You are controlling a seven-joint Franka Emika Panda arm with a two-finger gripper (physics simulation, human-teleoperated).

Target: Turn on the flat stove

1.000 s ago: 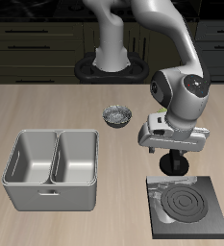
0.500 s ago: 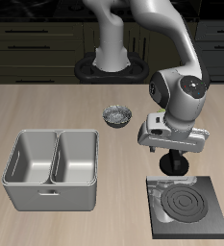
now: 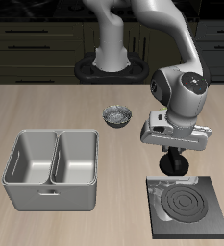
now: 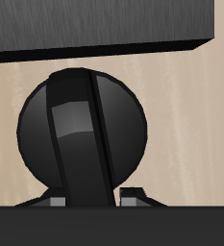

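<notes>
The flat stove [image 3: 202, 222] is a dark grey slab near the table's front edge; its ring burner [image 3: 186, 204] is grey, not glowing. My gripper [image 3: 172, 179] hangs straight down over the stove's back corner and the knob shows just below it in the exterior view. In the wrist view the black ridged knob [image 4: 82, 130] fills the frame, with the stove slab's edge [image 4: 94, 24] beyond it. My gripper [image 4: 92, 200] straddles the knob's raised ridge, and the grey fingertips [image 4: 135, 198] sit tight against the ridge's two sides.
A grey double-basin metal tray [image 3: 51, 195] stands beside the stove, near the front edge. A small metal bowl [image 3: 116, 116] sits farther back, toward the robot's base [image 3: 112, 65]. Dark cabinets run behind the table.
The gripper fingers have closed in on the stove's knob. The burner stays grey, and the tray and bowl have not moved.
</notes>
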